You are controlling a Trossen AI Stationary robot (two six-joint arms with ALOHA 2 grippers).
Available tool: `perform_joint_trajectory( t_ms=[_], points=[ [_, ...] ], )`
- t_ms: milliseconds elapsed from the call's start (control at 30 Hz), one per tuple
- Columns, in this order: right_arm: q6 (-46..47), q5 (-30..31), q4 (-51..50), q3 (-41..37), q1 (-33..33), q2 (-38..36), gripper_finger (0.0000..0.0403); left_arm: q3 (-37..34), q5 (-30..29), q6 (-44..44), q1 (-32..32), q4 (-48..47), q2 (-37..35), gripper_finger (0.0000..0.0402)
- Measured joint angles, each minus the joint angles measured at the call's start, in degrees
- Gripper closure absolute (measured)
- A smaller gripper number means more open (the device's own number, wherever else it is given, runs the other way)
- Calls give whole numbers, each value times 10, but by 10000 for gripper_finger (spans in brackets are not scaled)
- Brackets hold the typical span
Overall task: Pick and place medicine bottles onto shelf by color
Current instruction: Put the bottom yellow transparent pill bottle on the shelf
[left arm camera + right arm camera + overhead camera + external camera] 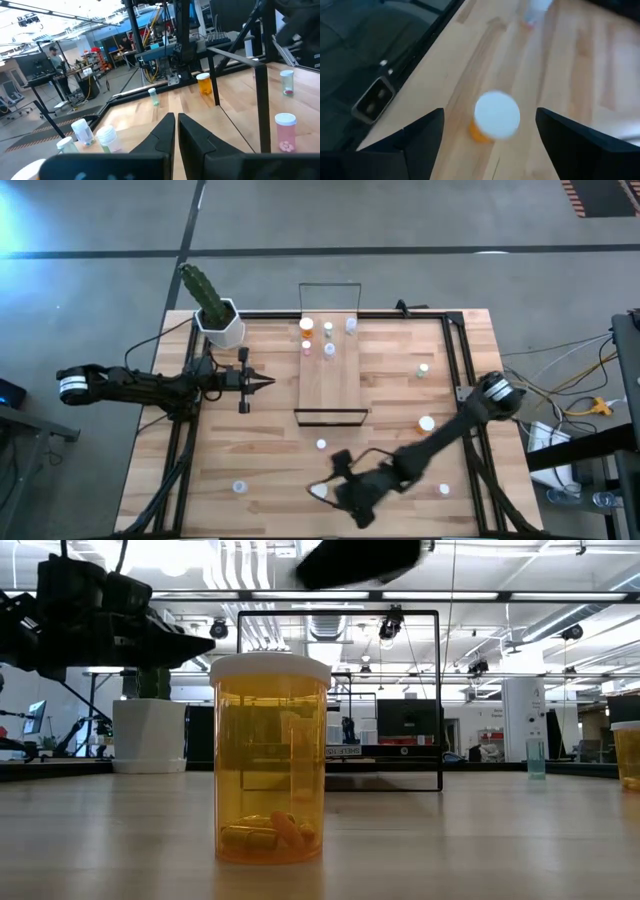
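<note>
1. We are hovering our right gripper (490,131) over the near edge of the striped wooden tabletop (270,450), directly above an orange translucent medicine bottle with a white cap (495,117), which is standing upright there
2. Reason, as we judge it: this is the pre-grasp line-up. The cap is sitting centred between the two dark fingers (422,132), so a straight descent should straddle the bottle
3. Right claw: we are holding the jaws spread wide, well clear of the cap on both sides, holding and touching nothing
4. In the low view the same orange bottle (270,758) is showing a couple of capsules at its base, with the arm overhead
5. We are parking the left gripper (262,383) just beside the left long edge of the long narrow light-wood shelf board with black wire ends (330,375), pointing at it. Its fingers (165,132) are nearly touching, pinched together on nothing
6. The shelf's far end is already carrying several small bottles, an orange one (307,332) among them; we are reading that as the likely spot for ours
7. More bottles are sitting loose on the tabletop, e.g. another orange one (427,423) right of the shelf
8. Risk: a light, tall bottle could be tipping if one finger lands first
</note>
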Motion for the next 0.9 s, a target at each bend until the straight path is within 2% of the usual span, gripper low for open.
perform_joint_trajectory(
  t_ms=[200, 367, 667, 900],
  points=[
    [3, -122, -64, 87, -54, 62, 108, -3, -1, 0, 0, -2, 0, 398],
    [1, -164, -94, 130, -67, 100, 105, -9, -2, 0, 0, -2, 0, 398],
    [-1, -174, -110, 141, -72, 119, 118, -9, -2, 1, 0, 3, 3, 398],
    [4, -174, -122, 141, -77, 118, 190, -10, -2, 1, 0, 4, 3, 398]
  ],
)
